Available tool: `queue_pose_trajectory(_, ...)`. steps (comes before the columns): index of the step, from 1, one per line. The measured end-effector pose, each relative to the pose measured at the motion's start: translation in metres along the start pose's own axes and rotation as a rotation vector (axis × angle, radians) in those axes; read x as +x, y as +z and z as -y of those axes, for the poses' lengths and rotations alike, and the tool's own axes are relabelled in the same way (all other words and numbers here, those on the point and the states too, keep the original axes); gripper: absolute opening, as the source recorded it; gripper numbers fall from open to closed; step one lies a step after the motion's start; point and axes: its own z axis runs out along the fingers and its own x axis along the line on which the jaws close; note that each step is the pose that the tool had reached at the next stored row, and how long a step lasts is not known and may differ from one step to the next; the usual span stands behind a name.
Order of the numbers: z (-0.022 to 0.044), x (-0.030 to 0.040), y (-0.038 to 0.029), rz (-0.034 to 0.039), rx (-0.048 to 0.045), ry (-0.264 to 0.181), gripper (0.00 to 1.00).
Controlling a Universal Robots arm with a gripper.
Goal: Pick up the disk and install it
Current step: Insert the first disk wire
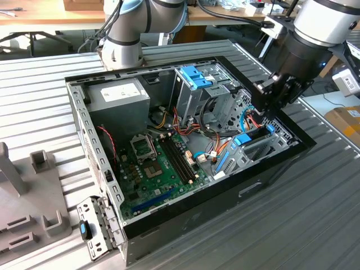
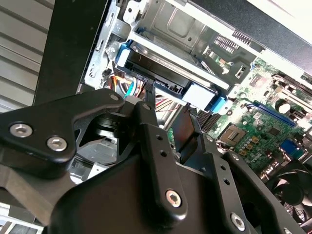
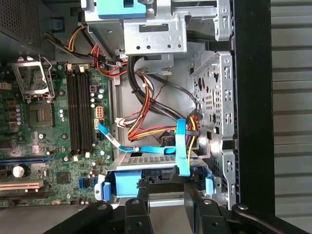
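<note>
Ribbed metal tabletop is carrying one open computer case; one gripper is holding two narrowly parted, empty fingers above one blue-bracketed disk inside its bay.

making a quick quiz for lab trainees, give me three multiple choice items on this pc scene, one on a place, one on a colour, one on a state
1. Where is the disk?
A. On the table outside the case
B. In a bay at the case's edge, below the gripper
C. On the power supply

2. What colour is the bracket around the disk?
A. Red
B. Green
C. Light blue

3. How is the case?
A. Open, with the board showing
B. Closed with its panel on
C. Standing upright on its end

Answers:
1. B, in the first wrist view the disk sits in the metal bay right by the gripper.
2. C, light-blue plastic frames the disk.
3. A, the exterior view looks straight onto the board and cables.
</note>
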Motion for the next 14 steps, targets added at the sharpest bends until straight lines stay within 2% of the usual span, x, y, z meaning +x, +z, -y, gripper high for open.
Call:
queue_pose_trajectory(2,0.0059,-0.0002,0.0002,0.0,-0.0007,-0.001,0.42)
queue_pose_trajectory(5,0.0063,-0.0005,0.0002,0.0,-0.0008,-0.002,0.42)
queue_pose_trajectory(7,0.006,-0.0039,0.0002,0.0001,-0.0007,-0.002,0.42)
queue_pose_trajectory(9,0.0043,-0.004,0.0002,0.0,-0.0008,-0.002,0.42)
queue_pose_trajectory(14,-0.0052,-0.0036,0.0,0.0,-0.0008,-0.002,0.42)
